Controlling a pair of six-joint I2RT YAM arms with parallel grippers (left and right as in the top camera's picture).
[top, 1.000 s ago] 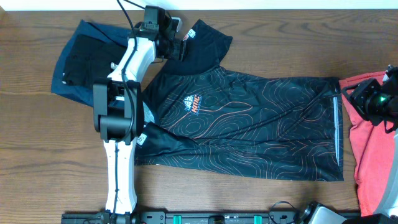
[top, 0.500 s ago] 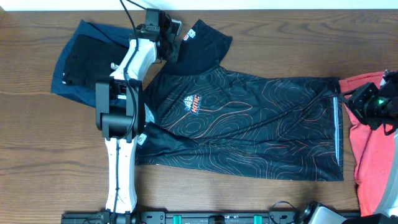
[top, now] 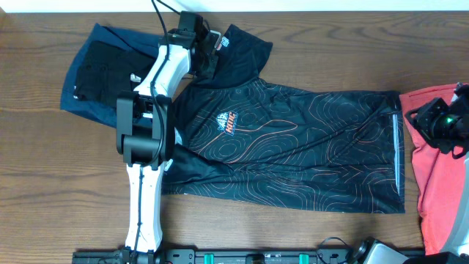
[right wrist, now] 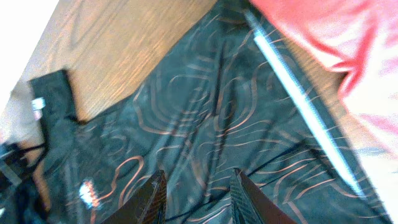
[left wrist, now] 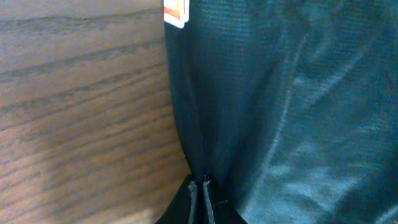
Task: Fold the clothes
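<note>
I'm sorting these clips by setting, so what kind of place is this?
Likely a robotics lab workbench, not a home: a robot arm reaches over the wooden table, a black jersey lies spread flat for folding, and a red T-shirt waits alongside.

From overhead my left arm (top: 150,139) hides the collar end of the jersey (top: 293,154) and the edge of the navy garments (top: 99,73); the chest crest (top: 228,122) is too small for me to read; the red T-shirt (top: 436,191) and right gripper (top: 442,121) run off the right edge; the left gripper (left wrist: 200,196) shows only its pinched tips at the left wrist view's bottom edge; a label (left wrist: 176,12) is cut off at the top; the right wrist view blurs the T-shirt.
</note>
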